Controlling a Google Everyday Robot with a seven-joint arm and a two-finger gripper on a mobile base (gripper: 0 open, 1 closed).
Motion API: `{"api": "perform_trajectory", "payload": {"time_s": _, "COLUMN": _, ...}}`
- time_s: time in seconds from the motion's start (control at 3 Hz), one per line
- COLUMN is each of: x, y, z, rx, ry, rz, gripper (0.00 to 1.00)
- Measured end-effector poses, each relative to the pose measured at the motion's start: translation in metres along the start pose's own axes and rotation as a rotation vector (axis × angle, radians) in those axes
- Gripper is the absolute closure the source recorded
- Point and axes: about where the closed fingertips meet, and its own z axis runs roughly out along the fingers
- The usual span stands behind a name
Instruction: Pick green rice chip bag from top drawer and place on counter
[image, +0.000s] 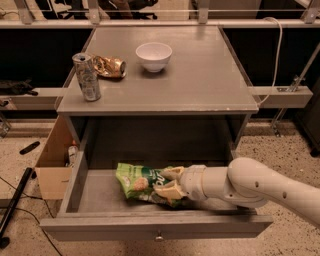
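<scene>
The green rice chip bag lies inside the open top drawer, left of its middle, tilted a little. My gripper reaches in from the right on a thick white arm. Its pale fingers close on the bag's right end, one above and one below it. The bag's right end is hidden behind the fingers. The grey counter is above the drawer.
On the counter stand a silver can at the left, a crumpled gold can beside it, and a white bowl near the back. An open cardboard box sits on the floor left of the cabinet.
</scene>
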Motion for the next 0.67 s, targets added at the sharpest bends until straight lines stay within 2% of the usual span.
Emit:
{"api": "perform_trajectory", "payload": {"time_s": 0.33, "x": 0.000, "y": 0.000, "z": 0.000, "rx": 0.000, "ry": 0.000, "rz": 0.000, "gripper": 1.00}}
{"api": "perform_trajectory", "payload": {"time_s": 0.67, "x": -0.015, "y": -0.006, "z": -0.013, "rx": -0.002, "ry": -0.016, "rz": -0.008, "gripper": 1.00}}
